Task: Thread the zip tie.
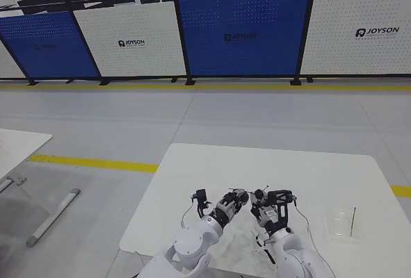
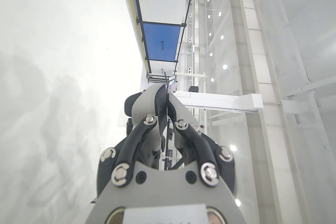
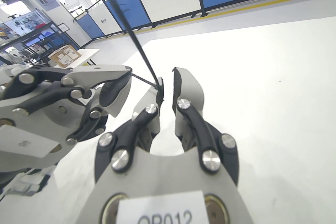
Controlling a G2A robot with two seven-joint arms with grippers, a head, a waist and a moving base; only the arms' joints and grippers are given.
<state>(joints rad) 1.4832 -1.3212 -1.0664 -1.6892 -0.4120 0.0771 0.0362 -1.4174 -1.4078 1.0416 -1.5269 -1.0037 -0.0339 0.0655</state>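
Note:
The black zip tie (image 3: 123,15) runs as a long thin strap up and away from the tip of one of my right fingers (image 3: 157,93). A short stretch of it leads sideways into my left gripper (image 3: 129,72), which is shut on it. In the left wrist view the strap (image 2: 166,104) is pinched edge-on between the pads, with its end poking out past the left gripper (image 2: 167,89). My right gripper (image 3: 168,76) is open, a clear gap between its pads, and the tie touches just one pad. Both grippers (image 1: 238,197) (image 1: 262,201) meet well above the white table (image 1: 275,167).
A clear shallow tray (image 1: 339,224) lies on the table to the right of the arms, with another black zip tie (image 1: 353,218) at its edge. A second table (image 1: 10,146) stands far to the left. Blue and white partition panels (image 1: 240,38) line the back.

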